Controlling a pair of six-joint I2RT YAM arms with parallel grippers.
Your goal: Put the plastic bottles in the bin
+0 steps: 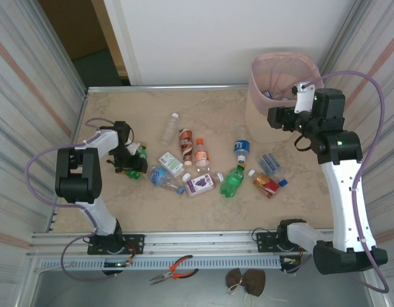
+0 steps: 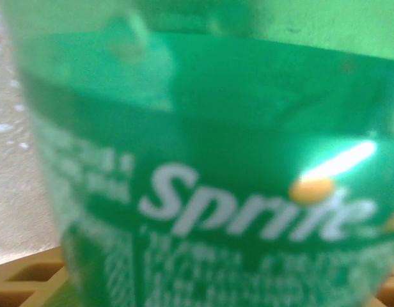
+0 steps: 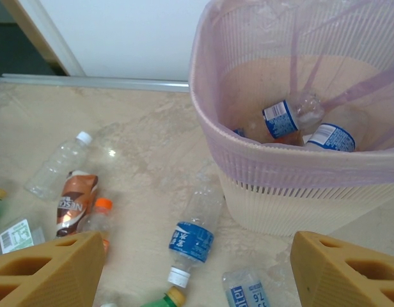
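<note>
Firstly, left arm: folded low over the left of the table [image 1: 120, 211], with the left gripper [image 1: 134, 165] down among bottles.
Left grip: a green bottle [image 2: 203, 160] sits tight against the wrist camera; I cannot tell whether the jaws pinch it.
Writing: white "Sprite" on the green label, with blurred small print below.
Loose plastic bottles [image 1: 203, 184]: lying scattered mid-table on beige marbled stone; a brown-labelled bottle [image 3: 75, 201] reads "Nescafé".
Right arm: raised and bent, with the right gripper [image 3: 197, 246] hovering just beside the bin [image 3: 280, 173], jaws wide apart and empty.
Bin: far right, pale pink slotted plastic with a pink liner; two blue-labelled bottles [image 3: 283, 118] lie inside.
</note>
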